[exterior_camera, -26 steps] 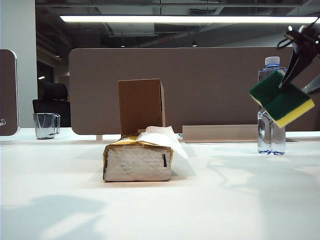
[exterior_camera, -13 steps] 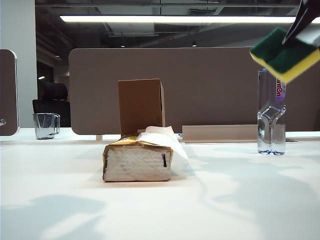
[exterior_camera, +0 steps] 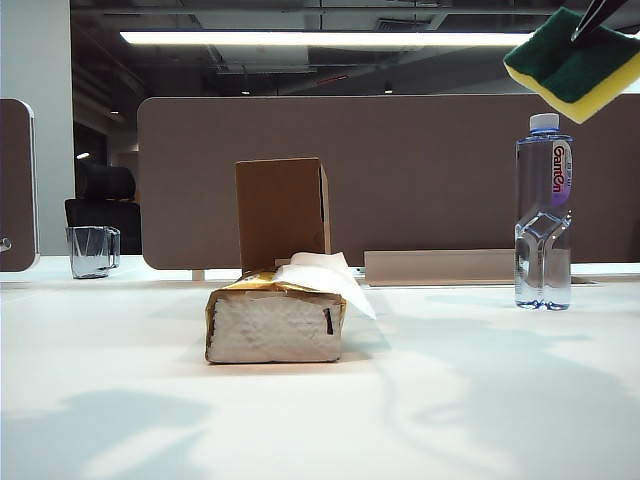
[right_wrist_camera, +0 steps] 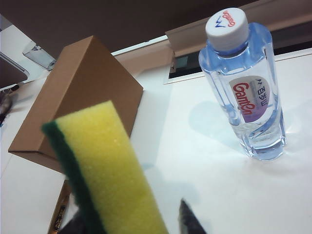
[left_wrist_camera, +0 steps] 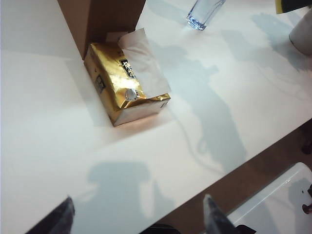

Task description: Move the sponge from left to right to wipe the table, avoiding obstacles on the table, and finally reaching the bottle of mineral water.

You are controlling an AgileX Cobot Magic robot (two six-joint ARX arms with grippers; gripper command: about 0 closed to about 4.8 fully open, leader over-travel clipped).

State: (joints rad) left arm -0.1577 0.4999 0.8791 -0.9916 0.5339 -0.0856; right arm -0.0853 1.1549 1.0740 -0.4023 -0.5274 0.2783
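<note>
The yellow sponge [exterior_camera: 575, 65] with its dark green layer hangs high above the table [exterior_camera: 450, 400] at the right, above the bottle of mineral water [exterior_camera: 543, 220]. My right gripper [right_wrist_camera: 129, 219] is shut on the sponge [right_wrist_camera: 109, 165]; only a dark finger shows at the exterior view's top corner. The bottle [right_wrist_camera: 243, 92] stands upright beyond the sponge. The obstacles stand mid-table: a gold tissue pack [exterior_camera: 275, 320] and, behind it, a brown cardboard box [exterior_camera: 282, 210]. My left gripper [left_wrist_camera: 139, 217] hangs open and empty over the near table edge, well short of the tissue pack [left_wrist_camera: 124, 83].
A clear glass cup [exterior_camera: 92, 250] stands at the far left back of the table. A brown partition wall [exterior_camera: 420, 170] runs behind the table. The table's front edge [left_wrist_camera: 234, 170] shows in the left wrist view.
My right gripper has lifted the sponge from in front of the bottle's upper half to well above its cap. The left arm has not moved.
</note>
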